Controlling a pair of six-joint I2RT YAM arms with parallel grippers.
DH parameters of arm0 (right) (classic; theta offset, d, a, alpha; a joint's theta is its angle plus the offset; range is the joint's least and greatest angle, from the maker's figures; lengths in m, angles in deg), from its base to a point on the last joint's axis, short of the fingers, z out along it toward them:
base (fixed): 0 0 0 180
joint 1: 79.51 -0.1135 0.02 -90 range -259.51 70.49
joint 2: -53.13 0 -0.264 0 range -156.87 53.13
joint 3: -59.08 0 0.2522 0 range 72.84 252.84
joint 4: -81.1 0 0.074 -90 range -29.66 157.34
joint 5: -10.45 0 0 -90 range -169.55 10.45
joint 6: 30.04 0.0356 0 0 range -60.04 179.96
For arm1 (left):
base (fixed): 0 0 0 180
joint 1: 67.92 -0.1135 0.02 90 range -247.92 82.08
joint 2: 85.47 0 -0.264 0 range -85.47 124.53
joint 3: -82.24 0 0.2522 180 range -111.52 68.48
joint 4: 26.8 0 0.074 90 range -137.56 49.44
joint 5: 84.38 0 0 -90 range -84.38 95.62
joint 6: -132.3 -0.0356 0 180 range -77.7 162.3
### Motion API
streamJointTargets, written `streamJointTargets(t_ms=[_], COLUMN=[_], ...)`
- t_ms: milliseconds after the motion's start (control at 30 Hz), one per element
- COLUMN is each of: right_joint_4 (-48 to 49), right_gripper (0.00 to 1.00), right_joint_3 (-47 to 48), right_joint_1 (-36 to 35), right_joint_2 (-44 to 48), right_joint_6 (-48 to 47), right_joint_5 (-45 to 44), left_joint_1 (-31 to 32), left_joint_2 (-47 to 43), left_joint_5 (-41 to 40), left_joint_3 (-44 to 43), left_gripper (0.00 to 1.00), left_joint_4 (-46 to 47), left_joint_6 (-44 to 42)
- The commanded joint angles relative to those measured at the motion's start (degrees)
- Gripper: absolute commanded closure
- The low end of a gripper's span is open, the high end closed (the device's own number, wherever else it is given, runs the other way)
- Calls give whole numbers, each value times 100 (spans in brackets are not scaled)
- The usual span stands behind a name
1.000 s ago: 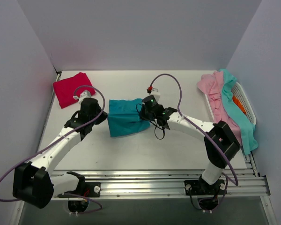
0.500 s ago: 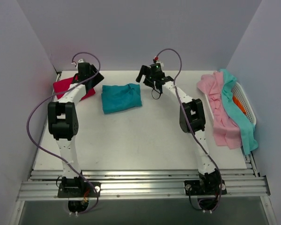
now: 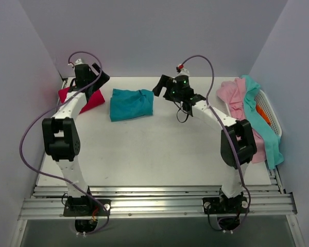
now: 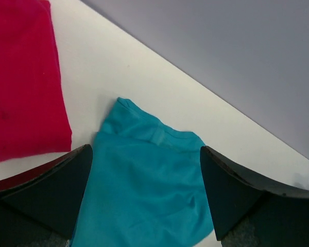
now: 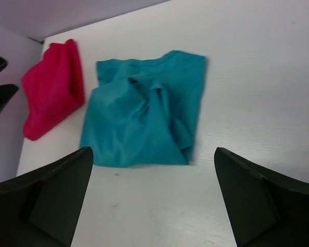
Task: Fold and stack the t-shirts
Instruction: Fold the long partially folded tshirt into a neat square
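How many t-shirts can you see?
5: red shirt far left, teal shirt mid-table, pink shirt and aqua shirt draped over the basket, orange shirt inside it. More may hide underneath.

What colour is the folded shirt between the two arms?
The t-shirt is deep teal; clearest in right wrist view.

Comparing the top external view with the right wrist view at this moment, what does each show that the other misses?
Only top external: the white basket at the table's right edge, with a pink t-shirt and a light aqua t-shirt draped over it and orange cloth inside, plus the whole left arm and right arm.
Only right wrist: the open right gripper framing a close look at the teal t-shirt's rumpled folds.
Both: the teal t-shirt on the white table, with the red t-shirt beside it.
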Motion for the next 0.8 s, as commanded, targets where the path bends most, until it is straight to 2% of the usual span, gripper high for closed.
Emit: streamJointTargets(t_ms=[0,100,133,167,233,333,467,633,767], right_joint_4=[603,525,428,184,-63,-468,-618,-785,-654], right_gripper=[0,0,0,0,0,0,0,0,0], right_joint_3=[-220,375,639,1224,1833,2871,3795,4726,4781], right_joint_1=[-485,-697,-732,-793,-829,-829,-811,-803,-820], right_joint_2=[444,-3,-196,-615,-1065,-1874,-2805,-3457,-3669], right_joint_6=[-141,-194,-229,-342,-457,-616,-748,-826,-879], right_joint_5=[-476,-337,-267,-275,-257,-187,-187,-354,-450], left_joint_1=[273,467,502,555,756,1064,1276,1355,1347], left_joint_2=[-1153,-1794,-1953,-2328,-2761,-3735,-4449,-5257,-5505], left_joint_5=[-86,-199,-218,-235,-323,-657,-824,-1053,-1185], left_joint_3=[723,1428,1953,2245,3121,3993,4707,5122,5219], left_gripper=[6,5,4,4,4,4,4,4,4], left_joint_4=[498,577,595,839,1042,1087,965,789,701], left_joint_6=[-193,-79,-53,-35,-34,-131,-96,-157,-298])
